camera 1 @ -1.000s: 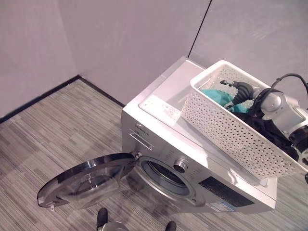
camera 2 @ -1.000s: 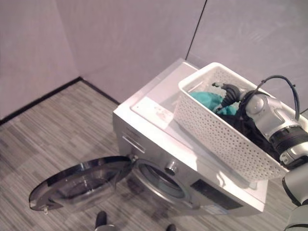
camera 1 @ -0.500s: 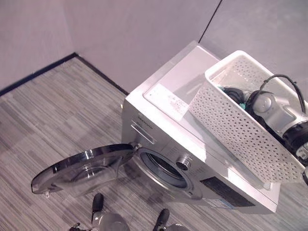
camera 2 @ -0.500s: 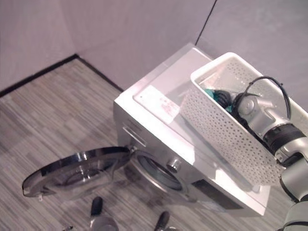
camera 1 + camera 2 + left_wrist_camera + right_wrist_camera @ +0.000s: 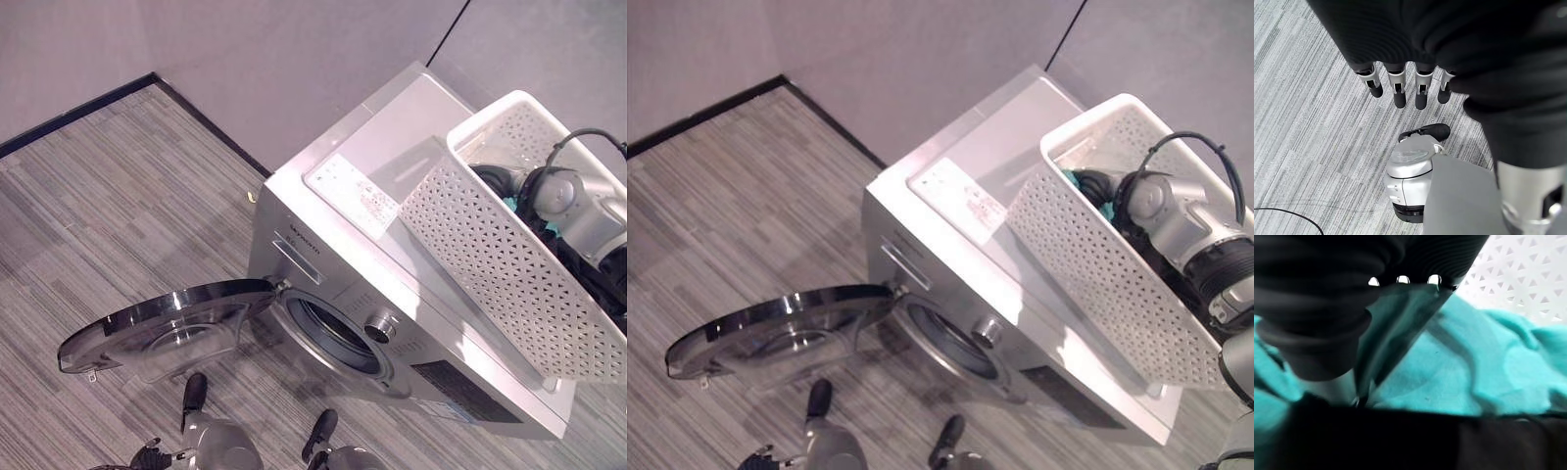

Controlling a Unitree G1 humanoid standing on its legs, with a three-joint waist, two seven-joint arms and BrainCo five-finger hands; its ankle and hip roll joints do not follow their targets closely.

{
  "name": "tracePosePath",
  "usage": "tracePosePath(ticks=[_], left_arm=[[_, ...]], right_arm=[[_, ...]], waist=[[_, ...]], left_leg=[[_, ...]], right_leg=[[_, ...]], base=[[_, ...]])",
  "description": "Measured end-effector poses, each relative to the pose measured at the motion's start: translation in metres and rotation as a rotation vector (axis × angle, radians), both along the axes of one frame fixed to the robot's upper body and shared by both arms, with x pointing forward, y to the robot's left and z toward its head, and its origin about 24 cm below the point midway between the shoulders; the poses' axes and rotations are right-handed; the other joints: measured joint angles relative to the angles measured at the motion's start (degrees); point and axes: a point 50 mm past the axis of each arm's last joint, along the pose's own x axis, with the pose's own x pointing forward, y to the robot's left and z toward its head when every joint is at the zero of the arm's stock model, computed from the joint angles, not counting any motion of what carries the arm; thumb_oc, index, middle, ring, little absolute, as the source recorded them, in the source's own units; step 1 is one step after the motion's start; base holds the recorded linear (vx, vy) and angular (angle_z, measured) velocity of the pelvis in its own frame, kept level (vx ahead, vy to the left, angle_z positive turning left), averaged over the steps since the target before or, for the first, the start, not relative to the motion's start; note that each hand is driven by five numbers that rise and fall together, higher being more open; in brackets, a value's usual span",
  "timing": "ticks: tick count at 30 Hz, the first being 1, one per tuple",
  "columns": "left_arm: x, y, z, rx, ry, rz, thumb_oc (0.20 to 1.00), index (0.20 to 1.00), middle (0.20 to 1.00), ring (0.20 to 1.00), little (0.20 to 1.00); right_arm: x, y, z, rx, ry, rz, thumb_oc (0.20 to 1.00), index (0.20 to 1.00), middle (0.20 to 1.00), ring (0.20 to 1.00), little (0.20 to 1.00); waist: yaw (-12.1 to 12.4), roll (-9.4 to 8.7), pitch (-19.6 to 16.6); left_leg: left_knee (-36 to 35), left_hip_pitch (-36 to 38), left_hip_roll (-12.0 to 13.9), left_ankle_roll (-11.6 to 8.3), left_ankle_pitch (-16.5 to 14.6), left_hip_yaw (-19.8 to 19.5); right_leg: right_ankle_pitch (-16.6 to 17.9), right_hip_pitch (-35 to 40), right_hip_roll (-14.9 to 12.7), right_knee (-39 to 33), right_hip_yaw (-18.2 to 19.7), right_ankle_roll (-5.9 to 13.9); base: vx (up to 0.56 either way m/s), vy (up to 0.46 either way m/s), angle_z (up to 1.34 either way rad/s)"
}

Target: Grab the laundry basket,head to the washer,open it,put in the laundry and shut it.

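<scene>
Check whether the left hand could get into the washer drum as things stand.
Probably yes: the washer door is swung wide open, the drum opening looks unblocked, and the left hand hangs free with straight fingers above the floor.

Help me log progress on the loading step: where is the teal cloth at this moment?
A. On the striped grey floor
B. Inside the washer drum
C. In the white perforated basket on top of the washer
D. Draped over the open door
C: the teal cloth lies inside the white perforated plastic basket atop the silver front-loading washer, with the right hand reaching into it.

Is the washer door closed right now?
No, the washer door is swung wide open, leaving the round drum opening exposed.
</scene>
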Motion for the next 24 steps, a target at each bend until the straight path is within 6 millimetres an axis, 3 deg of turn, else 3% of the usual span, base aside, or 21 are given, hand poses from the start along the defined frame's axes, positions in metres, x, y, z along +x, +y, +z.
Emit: tracePosePath(ticks=[4,6,12,16,24], left_arm=[[0.002,-0.002,0.000,-0.006,-0.008,0.009,1.000,1.000,1.000,1.000,1.000],[0.004,-0.007,-0.002,-0.020,-0.012,0.006,1.000,1.000,1.000,1.000,1.000],[0.008,-0.018,-0.006,-0.044,-0.018,-0.006,1.000,1.000,1.000,1.000,1.000],[0.006,-0.019,-0.007,-0.034,0.000,-0.036,1.000,1.000,1.000,1.000,1.000],[-0.002,-0.021,-0.011,-0.018,0.061,-0.091,1.000,1.000,1.000,1.000,1.000]], right_arm=[[0.000,-0.002,0.007,0.013,-0.029,-0.006,0.200,0.200,0.200,0.200,0.200],[-0.001,-0.007,0.018,0.091,-0.108,-0.022,0.200,0.200,0.200,0.200,0.200],[-0.004,-0.016,0.019,0.196,-0.208,-0.059,0.200,0.200,0.200,0.200,0.200],[-0.009,-0.020,0.034,0.325,-0.318,-0.070,0.200,0.200,0.200,0.200,0.200],[-0.018,-0.032,0.072,0.512,-0.568,-0.106,0.200,0.200,0.200,0.200,0.200]], waist=[[-0.14,0.08,-0.04],[0.01,1.05,-0.22],[-1.12,3.66,-1.59],[-2.94,3.59,-3.00],[-3.80,3.22,-8.37]], left_leg=[[0.01,0.18,-0.06,0.03,-0.02,0.14],[-0.07,0.66,-0.57,0.31,-0.17,0.72],[-0.50,2.41,-0.89,0.53,-0.27,0.99],[-0.83,4.41,-1.34,0.91,-0.55,1.09],[-0.91,6.22,-1.45,1.36,-0.84,2.32]], right_leg=[[0.00,-0.01,-0.11,-0.01,0.20,-0.04],[0.22,0.11,-0.55,0.16,0.77,0.05],[0.31,1.26,-0.82,0.52,1.15,0.09],[0.33,3.16,-1.24,0.50,1.08,0.09],[-0.15,4.34,-1.46,0.17,1.81,0.11]], base=[[0.04,0.035,-0.02],[0.05,0.023,-0.10],[0.02,0.012,-0.03],[0.07,0.020,0.02],[0.04,0.023,-0.05]])
